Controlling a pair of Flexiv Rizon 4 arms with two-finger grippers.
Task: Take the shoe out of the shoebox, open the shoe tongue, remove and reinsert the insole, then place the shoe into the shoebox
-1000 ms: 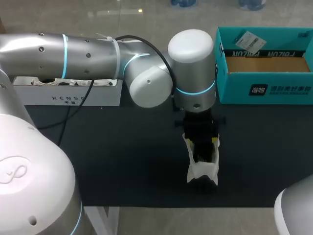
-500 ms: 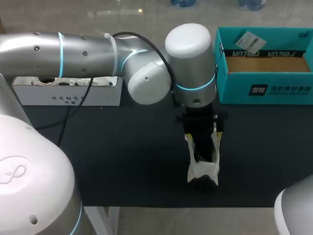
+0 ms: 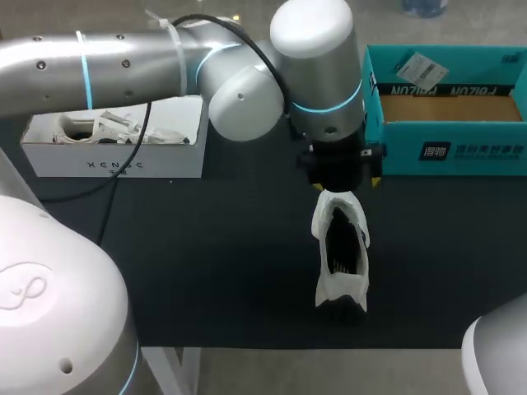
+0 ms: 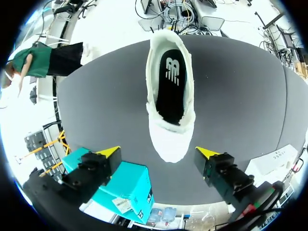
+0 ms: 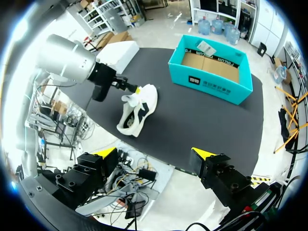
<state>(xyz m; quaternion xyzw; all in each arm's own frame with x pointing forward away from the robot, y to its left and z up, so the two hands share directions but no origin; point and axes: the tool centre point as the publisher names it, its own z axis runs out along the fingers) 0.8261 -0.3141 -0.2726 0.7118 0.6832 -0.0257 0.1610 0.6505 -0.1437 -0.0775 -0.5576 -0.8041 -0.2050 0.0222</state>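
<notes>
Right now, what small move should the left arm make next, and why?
Probably lower the open left gripper onto the shoe and grip its side wall. The black insole seems to lie inside already, nothing holds the shoe, and the teal box holds no shoe.

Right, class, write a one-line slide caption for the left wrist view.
White shoe, black insole inside, lies on the dark mat just ahead of the open left fingers.

Shoe (image 3: 340, 251), shoebox (image 3: 449, 152), white box (image 3: 115, 164) on table (image 3: 206, 255)

Lettering marks the shoebox (image 3: 449, 151) (also the white box (image 3: 115, 164)).
</notes>
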